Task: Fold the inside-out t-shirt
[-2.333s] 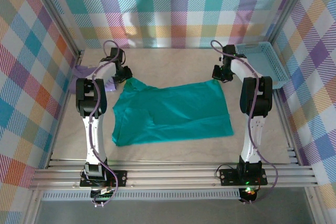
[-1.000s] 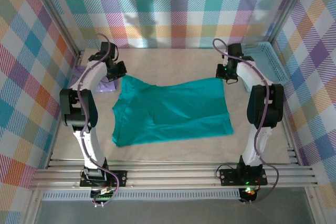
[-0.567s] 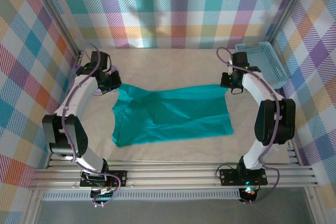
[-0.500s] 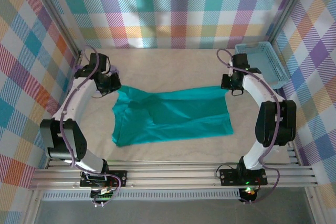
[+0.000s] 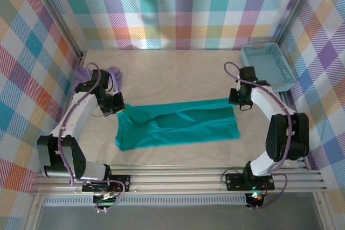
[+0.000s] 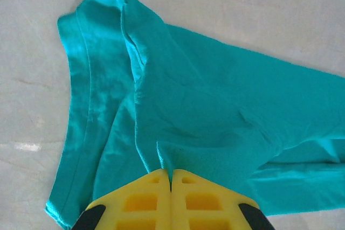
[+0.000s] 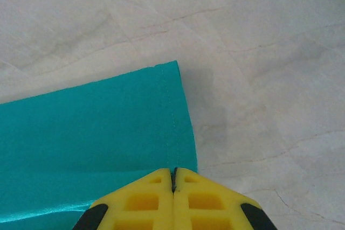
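On table (image 5: 178,74), shirt (image 5: 178,125) with far edge lifted toward near half. Clamped on its far corners: left gripper (image 6: 170,173) and right gripper (image 7: 173,172). Likely light, limp, sag-prone; best pinched at hems, held taut.

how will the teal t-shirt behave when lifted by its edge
Probably floppy: the teal t-shirt creases and folds at the left gripper. Likely light: the right gripper holds its edge by a small corner pinch. Expect sagging between them.
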Tool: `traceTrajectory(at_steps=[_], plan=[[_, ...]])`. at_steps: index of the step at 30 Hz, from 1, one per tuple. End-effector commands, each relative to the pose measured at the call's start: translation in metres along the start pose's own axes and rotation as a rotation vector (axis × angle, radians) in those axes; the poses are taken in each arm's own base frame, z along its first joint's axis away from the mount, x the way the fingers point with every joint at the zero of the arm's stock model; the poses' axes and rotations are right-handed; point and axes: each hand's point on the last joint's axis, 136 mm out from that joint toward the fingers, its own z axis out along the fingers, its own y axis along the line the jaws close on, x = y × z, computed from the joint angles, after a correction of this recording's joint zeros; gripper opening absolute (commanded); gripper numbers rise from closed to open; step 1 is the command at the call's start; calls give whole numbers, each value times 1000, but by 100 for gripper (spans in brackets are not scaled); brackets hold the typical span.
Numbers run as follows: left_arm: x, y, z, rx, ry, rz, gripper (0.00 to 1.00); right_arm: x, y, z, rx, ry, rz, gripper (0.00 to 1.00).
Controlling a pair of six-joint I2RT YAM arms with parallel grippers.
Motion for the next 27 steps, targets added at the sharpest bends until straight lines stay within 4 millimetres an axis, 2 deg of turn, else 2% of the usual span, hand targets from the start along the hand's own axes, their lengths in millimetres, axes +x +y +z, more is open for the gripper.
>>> traceTrajectory(at_steps=[1, 9, 13, 16, 18, 20, 22, 24, 27], plan=[[14, 7, -4, 9, 27, -5, 0, 9, -7, -5, 16, 11, 25, 0], [29, 19, 8, 4, 62, -26, 0, 37, -6, 5, -5, 59, 62, 0], [42, 20, 23, 35, 101, -59, 0, 50, -11, 13, 13, 89, 91, 9], [51, 22, 29, 47, 130, -71, 0, 40, -19, 1, 59, 30, 90, 19], [56, 23, 30, 54, 138, -77, 0, 24, -12, -18, 29, -72, 69, 27], [59, 24, 32, 55, 142, -81, 0, 12, 9, -38, -37, -178, -7, 34], [60, 23, 34, 62, 148, -82, 0, 9, 43, -53, -126, -250, -128, 40], [59, 21, 35, 72, 152, -85, 0, 16, 93, -65, -278, -302, -268, 44], [55, 15, 34, 93, 153, -85, 0, 47, 176, -77, -483, -370, -528, 51]])
